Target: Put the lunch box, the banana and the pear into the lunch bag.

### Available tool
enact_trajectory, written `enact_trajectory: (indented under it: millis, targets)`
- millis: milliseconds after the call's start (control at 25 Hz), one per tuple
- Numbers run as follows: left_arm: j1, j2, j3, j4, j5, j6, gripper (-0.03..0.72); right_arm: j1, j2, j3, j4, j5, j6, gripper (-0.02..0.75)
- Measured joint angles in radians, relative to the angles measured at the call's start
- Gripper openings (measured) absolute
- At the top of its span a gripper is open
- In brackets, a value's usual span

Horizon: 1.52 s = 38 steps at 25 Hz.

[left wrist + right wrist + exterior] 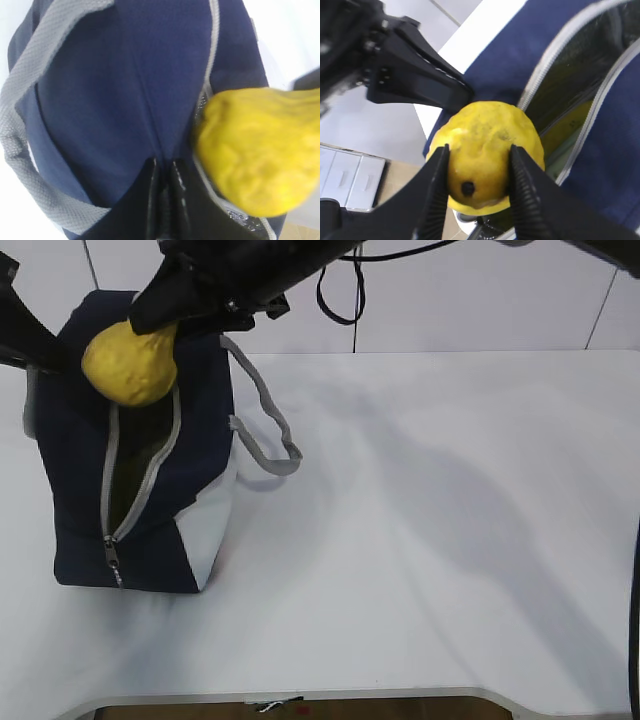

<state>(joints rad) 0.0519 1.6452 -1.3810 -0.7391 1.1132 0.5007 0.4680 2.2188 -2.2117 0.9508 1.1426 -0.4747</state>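
Right gripper (pixel 477 187): jaws part open, clamped on the pear (pixel 487 150), one finger each flank
Left gripper (pixel 163 192): fingers pinched shut on lunch bag (pixel 75 500) fabric beside the zip
Pear place: above the bag's open zip slot, at its 12 o'clock end
Pear axis: stem end toward the wrist, fat end down-left at 7 o'clock in exterior view
Slot axis: 12 to 6 o'clock
Step advice: centre over the gap, lower before release; banana (pixel 567 127) seems already inside
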Motion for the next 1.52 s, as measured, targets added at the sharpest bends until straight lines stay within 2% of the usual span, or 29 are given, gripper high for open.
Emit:
enact_trajectory:
  millis: [200, 280, 360, 480, 560, 920, 1240, 1520]
  targets:
    - [0.000, 0.000, 0.000, 0.000, 0.000, 0.000, 0.015, 0.000, 0.034, 0.000, -0.028, -0.011, -0.006, 0.295]
    - [0.000, 0.000, 0.000, 0.000, 0.000, 0.000, 0.015, 0.000, 0.048, 0.000, -0.071, -0.013, 0.003, 0.327]
    - [0.000, 0.000, 0.000, -0.002, 0.000, 0.000, 0.015, 0.000, 0.056, 0.000, -0.102, -0.015, 0.020, 0.412]
    - [0.000, 0.000, 0.000, -0.004, 0.000, 0.000, 0.015, 0.000, 0.060, 0.000, -0.114, -0.026, 0.041, 0.596]
    - [0.000, 0.000, 0.000, -0.004, 0.000, 0.000, 0.015, 0.000, 0.060, 0.000, -0.114, -0.026, 0.048, 0.636]
    - [0.000, 0.000, 0.000, -0.003, 0.005, 0.000, 0.015, -0.007, -0.018, -0.017, -0.157, 0.009, 0.041, 0.584]
    - [0.000, 0.000, 0.000, -0.001, 0.005, 0.002, 0.015, -0.010, -0.067, -0.039, -0.397, 0.068, 0.116, 0.578]
    - [0.000, 0.000, 0.000, -0.001, 0.009, 0.002, 0.015, -0.013, -0.008, -0.039, -0.413, 0.066, 0.134, 0.577]
